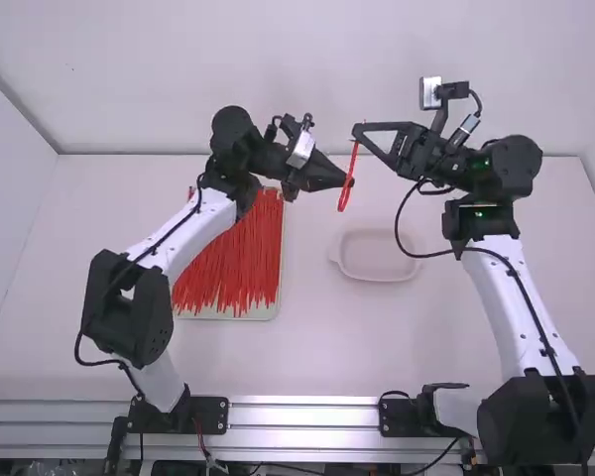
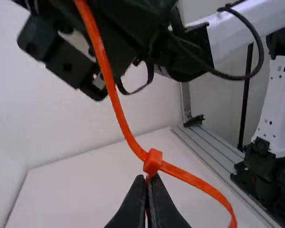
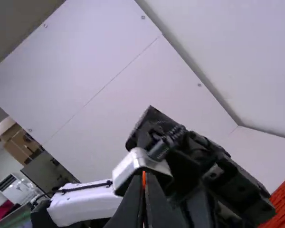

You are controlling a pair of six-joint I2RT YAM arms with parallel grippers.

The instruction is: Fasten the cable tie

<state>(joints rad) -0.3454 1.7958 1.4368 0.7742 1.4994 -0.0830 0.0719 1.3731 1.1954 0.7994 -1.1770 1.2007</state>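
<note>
Held in the air above the shallow tray [image 1: 377,256] on the table [image 1: 377,327]: orange cable tie [image 1: 348,178], looped, strap through its head [image 2: 153,161]; pinched just under the head by the left gripper [image 2: 146,183], jaws together on it; upper end clamped in the right gripper [image 1: 358,134] jaws; beside the tray, a pile of spare ties [image 1: 238,263].

A slim orange-red cable tie [image 1: 346,180] is up in mid-air, hanging close to upright as a long narrow loop. Its strap passes through the small square head [image 2: 153,161], the loose end curving away beyond it
</note>
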